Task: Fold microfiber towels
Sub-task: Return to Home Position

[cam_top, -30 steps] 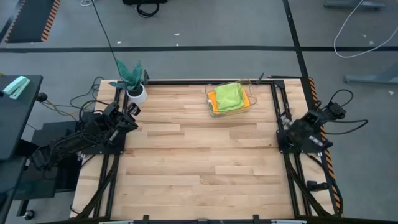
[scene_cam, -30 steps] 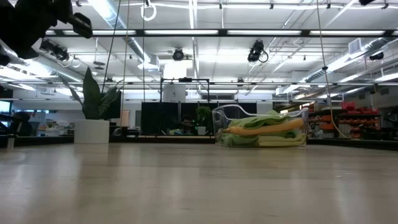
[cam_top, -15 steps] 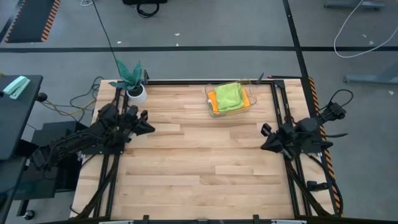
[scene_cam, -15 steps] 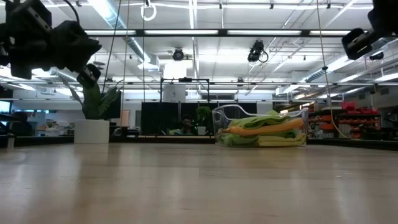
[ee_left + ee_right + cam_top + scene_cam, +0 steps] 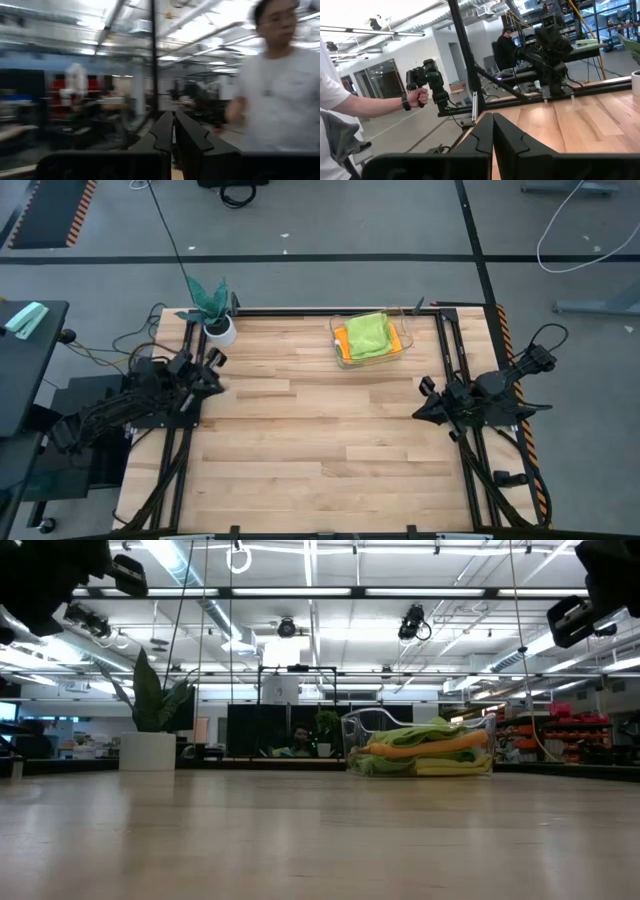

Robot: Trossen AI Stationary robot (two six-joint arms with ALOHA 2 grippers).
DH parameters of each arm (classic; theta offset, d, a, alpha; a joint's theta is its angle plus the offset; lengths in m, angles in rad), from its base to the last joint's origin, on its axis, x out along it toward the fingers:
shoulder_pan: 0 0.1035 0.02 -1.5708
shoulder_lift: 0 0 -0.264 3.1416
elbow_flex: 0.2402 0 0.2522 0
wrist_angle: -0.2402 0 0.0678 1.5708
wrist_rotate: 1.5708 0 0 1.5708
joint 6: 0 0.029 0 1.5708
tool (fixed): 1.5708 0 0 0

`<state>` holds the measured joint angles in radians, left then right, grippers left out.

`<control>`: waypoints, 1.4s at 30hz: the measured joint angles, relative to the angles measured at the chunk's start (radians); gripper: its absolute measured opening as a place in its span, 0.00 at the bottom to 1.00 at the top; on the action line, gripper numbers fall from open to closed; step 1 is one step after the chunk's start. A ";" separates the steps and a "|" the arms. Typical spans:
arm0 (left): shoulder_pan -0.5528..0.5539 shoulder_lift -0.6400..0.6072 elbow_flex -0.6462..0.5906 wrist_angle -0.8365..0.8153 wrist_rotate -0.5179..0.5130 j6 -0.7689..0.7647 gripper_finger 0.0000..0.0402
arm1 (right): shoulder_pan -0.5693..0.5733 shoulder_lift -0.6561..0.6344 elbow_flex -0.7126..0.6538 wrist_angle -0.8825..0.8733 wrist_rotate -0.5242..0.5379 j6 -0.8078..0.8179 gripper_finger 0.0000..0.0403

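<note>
At the left edge of the worktop (image 5: 320, 442), over the frame rails: left gripper (image 5: 173, 117), held clear of the wood, fingers (image 5: 160, 135) pressed together with barely a slit between them. Past those fingers in the left wrist view, a blurred person (image 5: 280, 95) in a pale shirt. Just behind that arm, at the back left corner: teal leafy plant (image 5: 208, 298), upright in a white pot (image 5: 221, 332). Right of centre, close to the back edge: transparent bin (image 5: 337, 358), holding the microfiber towels (image 5: 425, 750) as one folded stack. Seen from above, lime green towel (image 5: 368, 332) on top, orange towel (image 5: 342, 340) showing beneath its edges. From table height, green uppermost, an orange band under it, green and pale yellow lowest. At the right edge, well apart from the bin: right gripper (image 5: 493, 116), raised off the wood, fingers likewise together, aimed across the planks toward the left arm (image 5: 547, 45) on the far side. Beside the worktop in the right wrist view, a hand (image 5: 420, 96) wrapped around a dark handle (image 5: 434, 82). Farther back in the room, a second figure (image 5: 506, 47) in dark clothing.
</note>
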<state>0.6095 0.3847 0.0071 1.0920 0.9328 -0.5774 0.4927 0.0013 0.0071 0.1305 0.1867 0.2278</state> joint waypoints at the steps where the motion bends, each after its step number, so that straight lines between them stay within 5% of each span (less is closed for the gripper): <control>1: 0.001 -0.005 0.000 0.033 0.034 -0.039 0.07 | 0.000 0.000 0.000 0.000 0.000 -0.001 0.04; 5: 0.003 -0.027 0.000 0.039 0.070 -0.172 0.08 | 0.000 0.000 0.000 0.016 0.000 -0.008 0.04; 26: 0.029 -0.304 0.000 0.111 0.157 -0.300 0.07 | -0.014 0.000 0.000 0.063 0.027 0.004 0.04; 42: 0.029 -0.380 -0.001 0.126 0.195 -0.383 0.07 | -0.220 0.000 0.000 0.066 0.022 -0.042 0.04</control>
<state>0.6384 0.0051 0.0063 1.2182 1.1279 -0.9607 0.2730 0.0017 0.0073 0.1965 0.2085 0.1860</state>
